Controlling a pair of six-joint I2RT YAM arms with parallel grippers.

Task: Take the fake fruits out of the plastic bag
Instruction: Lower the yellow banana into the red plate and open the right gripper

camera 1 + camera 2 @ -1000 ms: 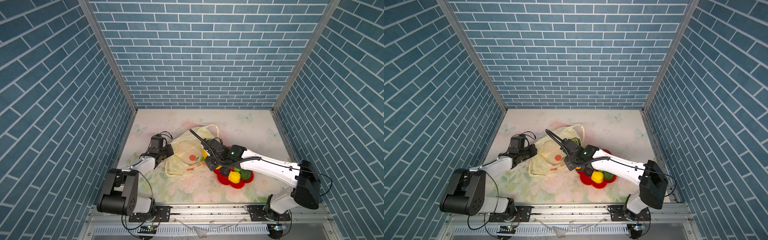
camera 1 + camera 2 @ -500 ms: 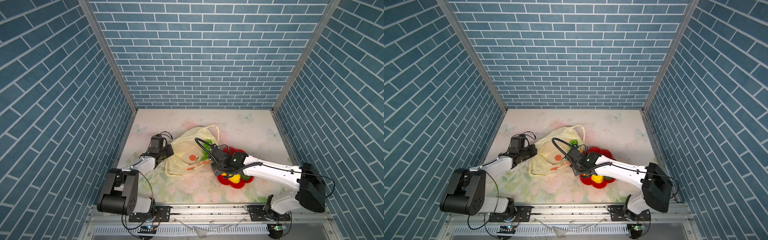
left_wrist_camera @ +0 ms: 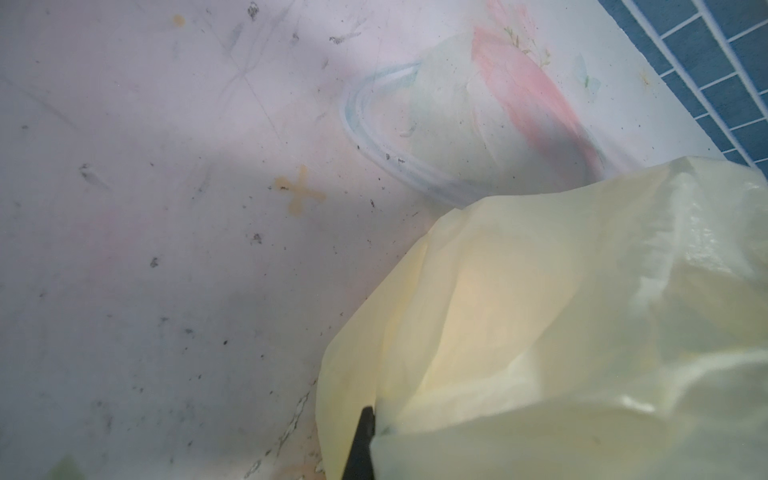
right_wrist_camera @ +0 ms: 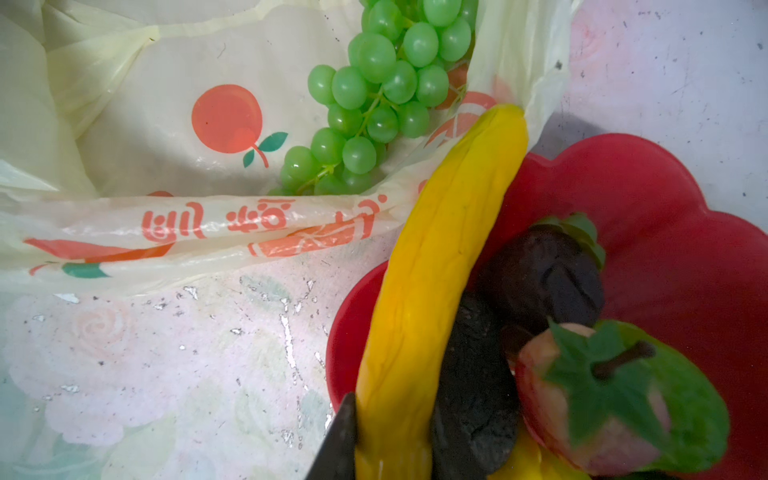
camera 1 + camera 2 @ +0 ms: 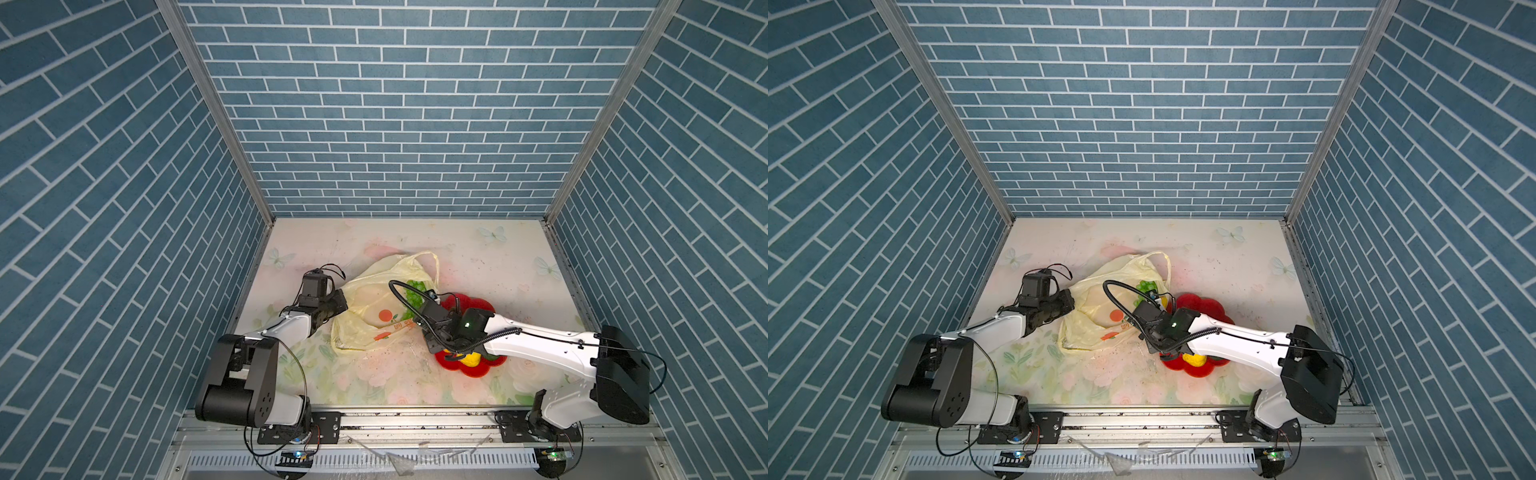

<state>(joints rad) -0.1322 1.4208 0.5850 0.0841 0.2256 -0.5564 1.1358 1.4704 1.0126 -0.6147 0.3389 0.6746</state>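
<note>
The right end effector (image 4: 390, 451) grips the banana (image 4: 440, 249), laid over the rim of the red plate (image 4: 673, 232) beside other fake fruits (image 4: 540, 282). The left end effector (image 5: 340, 301) is pinched shut on the plastic bag (image 5: 365, 309), which lies on the desk (image 5: 478, 257) with the grape bunch (image 4: 374, 104) inside.

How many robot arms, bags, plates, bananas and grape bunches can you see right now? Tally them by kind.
robot arms: 2
plastic bag: 1
red plate: 1
banana: 1
green grape bunch: 1
Total: 6
</note>
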